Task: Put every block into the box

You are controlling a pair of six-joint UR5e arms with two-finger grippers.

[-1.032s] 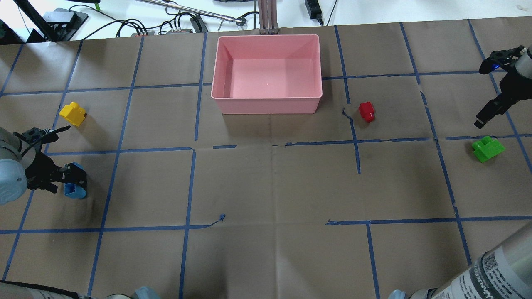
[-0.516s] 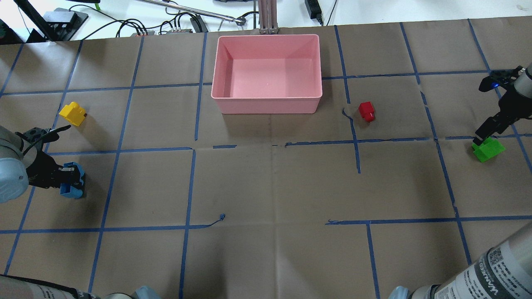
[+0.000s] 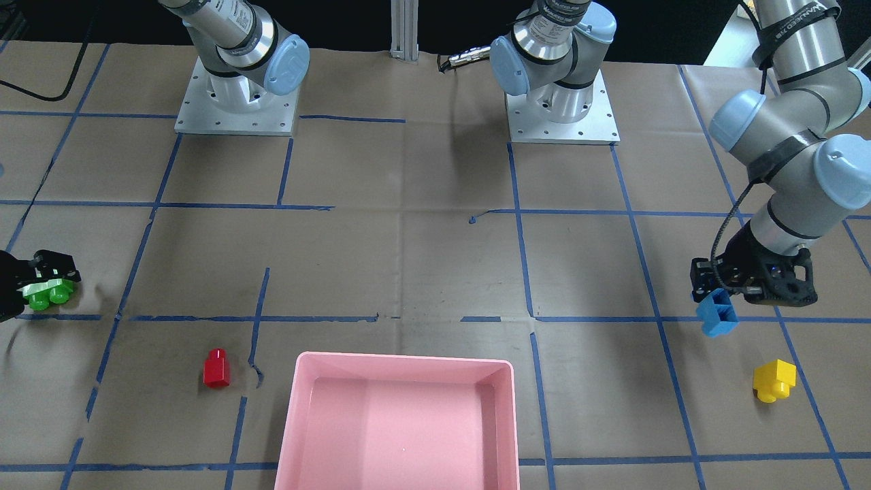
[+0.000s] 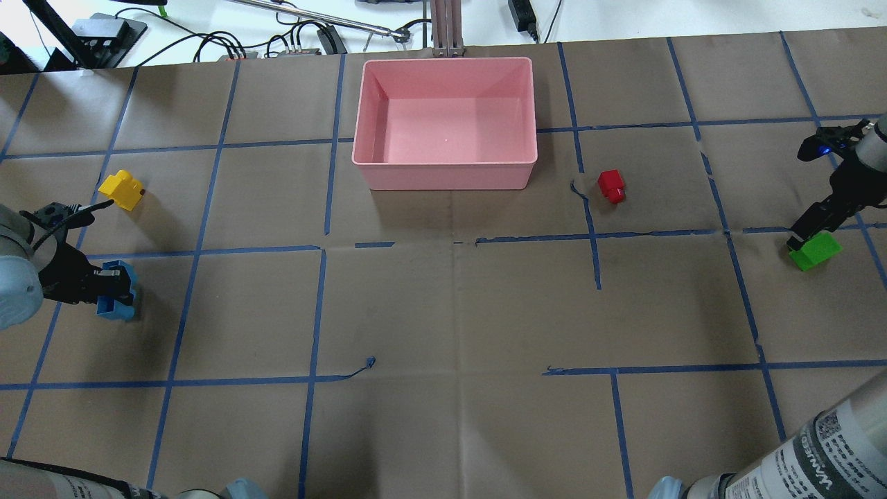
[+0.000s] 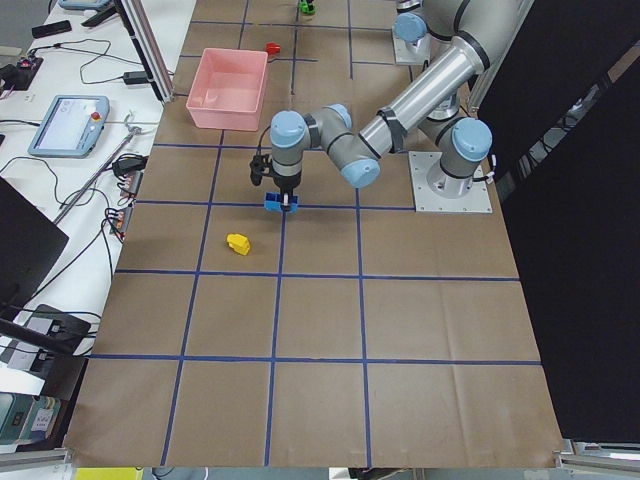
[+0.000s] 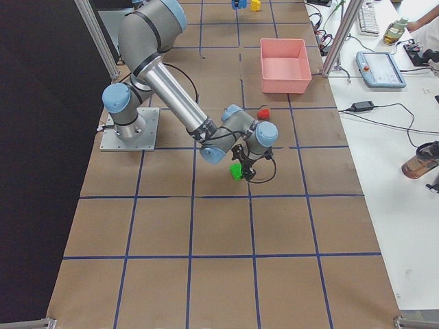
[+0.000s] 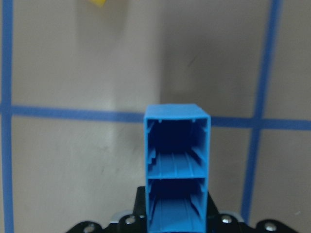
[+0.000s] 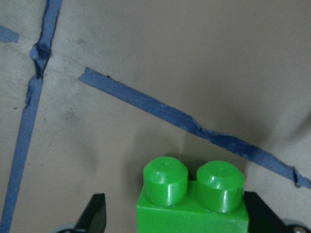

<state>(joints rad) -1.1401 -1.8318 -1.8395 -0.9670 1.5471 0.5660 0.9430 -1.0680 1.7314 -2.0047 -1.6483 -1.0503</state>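
Left pincer (image 3: 720, 298) clamps the blue block (image 3: 718, 316) near the yellow block (image 3: 774, 380). Right pincer (image 3: 49, 280) straddles the green block (image 3: 46, 292), unclosed, with a gap at one finger. Red block (image 4: 611, 186) lies on the desk (image 4: 450, 312) beside the box (image 4: 443, 177).

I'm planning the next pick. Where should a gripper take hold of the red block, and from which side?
Grip the red block by its wider body, probably with fingers on two opposite flat walls, not its narrow stud. Come straight down from above: it sits alone on the paper, apart from the box, with open room on every side.
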